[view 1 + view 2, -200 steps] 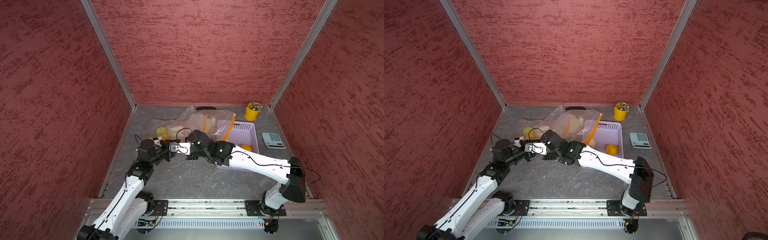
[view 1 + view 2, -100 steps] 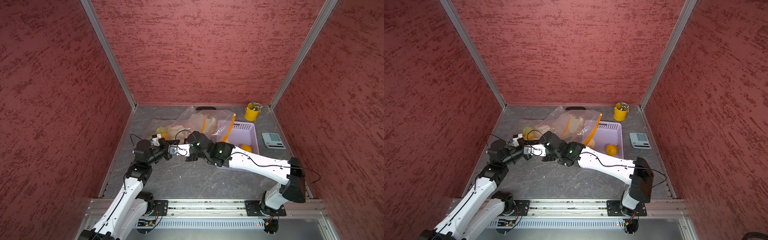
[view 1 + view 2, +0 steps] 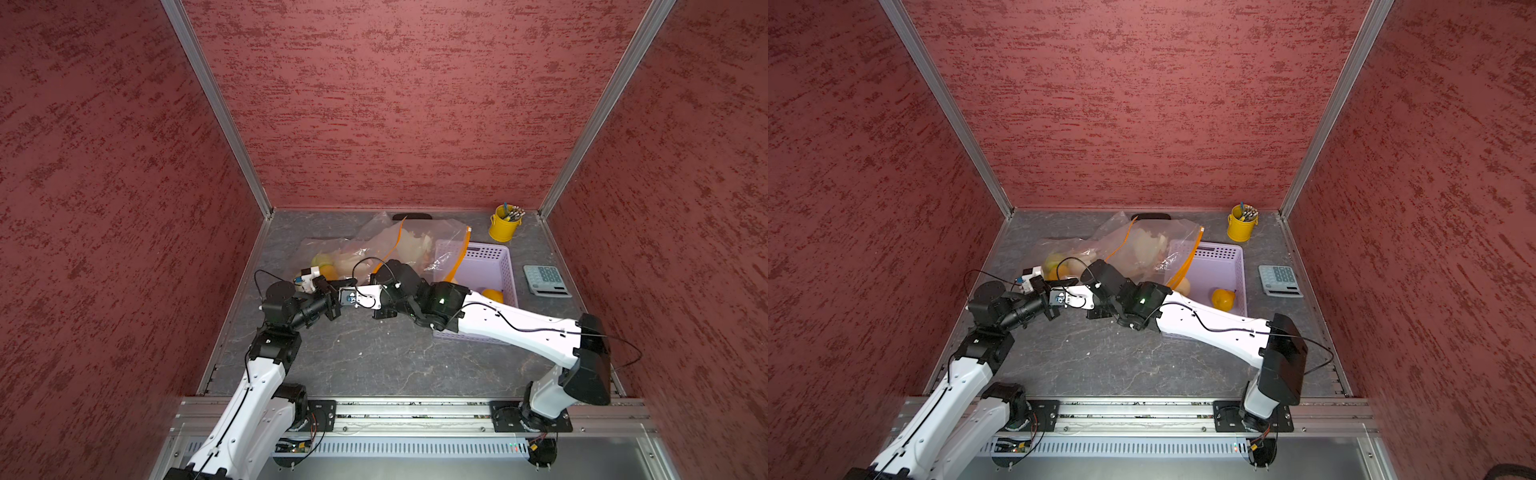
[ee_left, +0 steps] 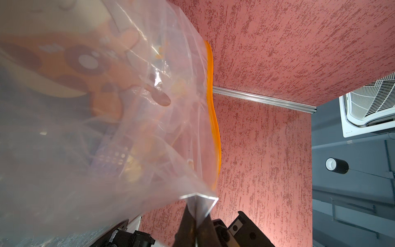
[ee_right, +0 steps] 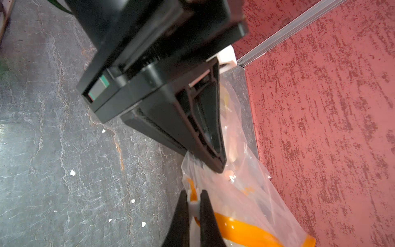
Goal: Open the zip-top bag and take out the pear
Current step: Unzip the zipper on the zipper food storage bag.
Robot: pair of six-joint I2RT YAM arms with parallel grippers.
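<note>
The clear zip-top bag [image 3: 409,245] with an orange zip strip [image 4: 213,119] lies crumpled at the back of the table. A yellow-green fruit [image 3: 321,260] that looks like the pear shows through its left end. My left gripper [image 4: 195,216] is shut on the bag's clear corner, just past the end of the strip. Right beside it, my right gripper [image 5: 193,201] is shut on the white zip slider [image 5: 193,206] on the orange strip. The left fingers [image 5: 205,128] fill the right wrist view, tips on the plastic.
A lilac basket [image 3: 509,257] stands to the right of the bag with an orange-yellow fruit [image 3: 493,295] in it, and the bag's open end drapes over its rim. A yellow cup of pens [image 3: 504,226] and a calculator [image 3: 546,280] sit at the back right. The red left wall is close.
My left gripper has closed on the bag's corner. It has risen slightly, with the right gripper still on the slider.
</note>
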